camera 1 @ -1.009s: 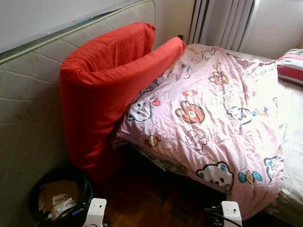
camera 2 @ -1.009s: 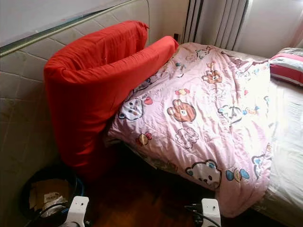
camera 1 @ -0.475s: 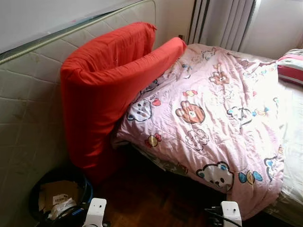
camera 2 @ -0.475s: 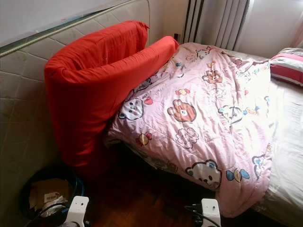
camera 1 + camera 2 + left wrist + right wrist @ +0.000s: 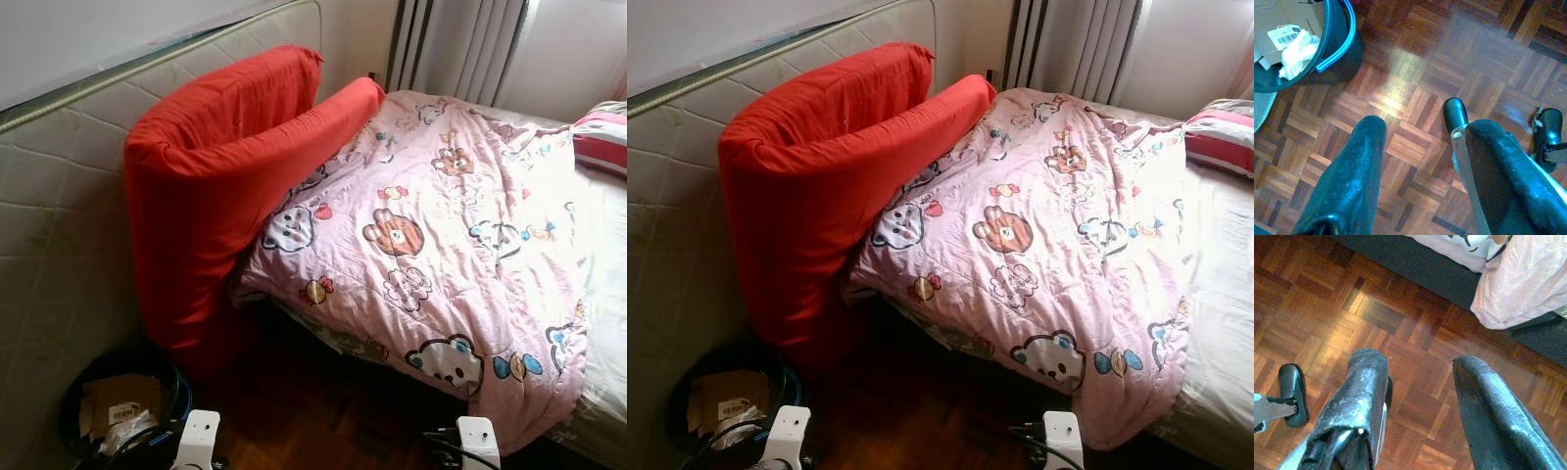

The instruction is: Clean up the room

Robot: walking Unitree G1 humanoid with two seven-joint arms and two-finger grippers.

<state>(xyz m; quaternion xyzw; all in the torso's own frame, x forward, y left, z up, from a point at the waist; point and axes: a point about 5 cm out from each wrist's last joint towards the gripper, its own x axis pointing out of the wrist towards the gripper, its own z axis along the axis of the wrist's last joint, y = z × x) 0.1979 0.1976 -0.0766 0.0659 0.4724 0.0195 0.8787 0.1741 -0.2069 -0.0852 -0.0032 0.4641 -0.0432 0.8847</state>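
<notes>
While both my arms hung low at my sides, my left gripper (image 5: pixel 1420 161) had its two black fingers spread wide over bare parquet floor (image 5: pixel 1400 93), holding nothing. My right gripper (image 5: pixel 1418 396) hung the same way, fingers parted and empty above the wood.

Taking the bed (image 5: pixel 607 255) as my landmark: my right gripper hung just off its near edge, where a corner of the pink cartoon quilt (image 5: pixel 431 235) drooped toward the floor. My left gripper hung farther from the bed, near a dark bucket (image 5: pixel 73 392) holding cardboard and what looked like crumpled white paper, though I could not make that out surely. The quilt lay rumpled across the bed, slipping off its near side. A red folded mattress (image 5: pixel 216 166) leaned against the bed's foot end, propped on a quilted grey mattress (image 5: pixel 59 215) standing behind it. A striped pillow (image 5: pixel 600 137) sat at the bed's far end.

Over the last second nothing had shifted: same view, same quilt, same idle arms. I judged that cleaning had not yet begun here, and that the sliding quilt was the likeliest first job.
</notes>
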